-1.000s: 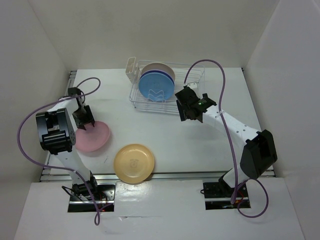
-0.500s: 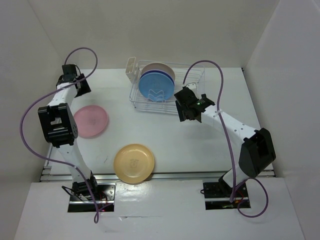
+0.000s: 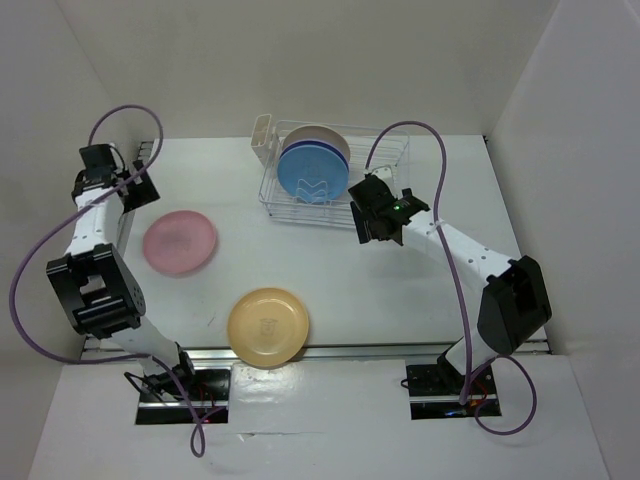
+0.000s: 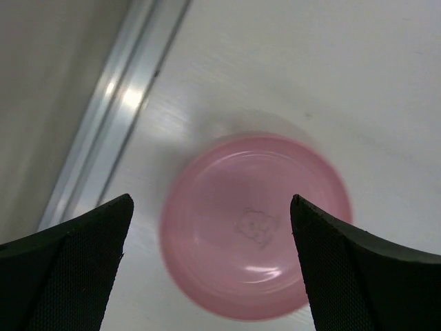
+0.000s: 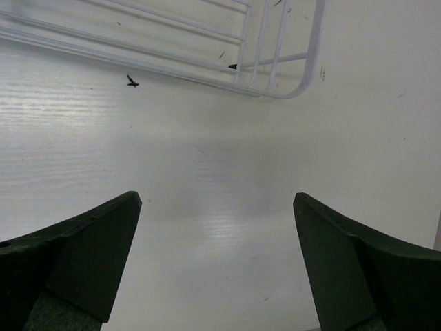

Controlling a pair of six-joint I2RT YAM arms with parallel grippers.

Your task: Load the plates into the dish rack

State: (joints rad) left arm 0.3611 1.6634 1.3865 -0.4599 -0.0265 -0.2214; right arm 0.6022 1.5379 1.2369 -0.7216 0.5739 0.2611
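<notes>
Two plates flat on the table (image 3: 400,290).
The yellow plate (image 3: 268,327) is laid nearest; the pink plate (image 3: 180,242) farther left, apart from the released, empty left gripper (image 4: 210,200). The right gripper (image 5: 217,196) is held spread and empty beside the rack (image 3: 385,150), blue plate (image 3: 312,172) stood inside.

**One overhead view, two wrist views looking down**

The top external camera looks steeply down from above and behind the arm bases (image 3: 440,380) at 6 o'clock, taking in the whole table (image 3: 400,290). The dish rack (image 3: 385,175) sits at 12. The left wrist camera faces down from some height between its own fingers (image 4: 69,276), over the pink plate (image 4: 255,227), which the overhead view has at 9 o'clock. The right wrist camera hangs at about the same height, with a rack corner at 1 o'clock, also seen from overhead.
</notes>
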